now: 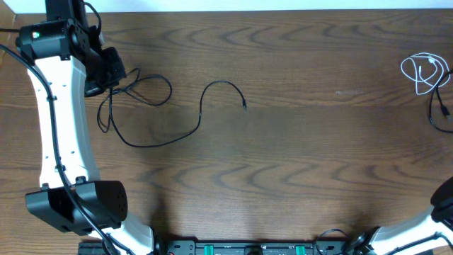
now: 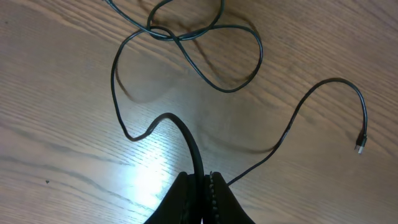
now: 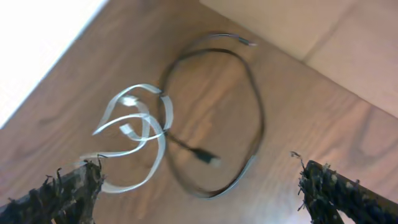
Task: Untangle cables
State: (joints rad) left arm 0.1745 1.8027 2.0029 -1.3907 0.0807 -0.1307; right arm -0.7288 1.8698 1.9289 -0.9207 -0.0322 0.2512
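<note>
Left gripper (image 2: 202, 186) clamps black cable (image 2: 194, 146); best let go of it here, high above the table. Right gripper (image 3: 196, 183) wide, empty, above white cable (image 3: 163, 115).

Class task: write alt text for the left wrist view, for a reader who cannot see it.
The left gripper, shut, pinches a black cable at bottom centre. The cable loops across the wooden table, crossing itself near the top, and ends in a small plug at right.
</note>
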